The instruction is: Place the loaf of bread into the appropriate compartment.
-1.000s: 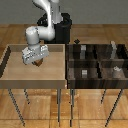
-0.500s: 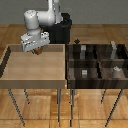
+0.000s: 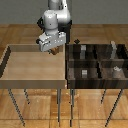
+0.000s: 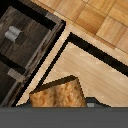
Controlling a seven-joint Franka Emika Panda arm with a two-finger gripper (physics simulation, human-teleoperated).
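Above the far right corner of the light-wood tray, as seen in the exterior view, the loaf of bread is held aloft in the gripper, whose jaws are closed on it. From the wrist view the tan, crusty block is seen pressed up close beneath the camera, with a grey finger tip showing beside it; from the exterior view the loaf is largely hidden by the hand and cannot be picked out clearly.

To the exterior view's right, just beside the tray, the dark divided box is set out with its four sections. A small pale grey cube is seen in the near section on the exterior view's left, and that compartment is judged to be the destination. A whitish rounded piece lies in the near section on the other side, and taller pale pieces stand in the far sections.

The loaf is being carried high, apparently so that the tray's rim and the box's dividers can be cleared. A short crossing and a lowering are judged to remain.
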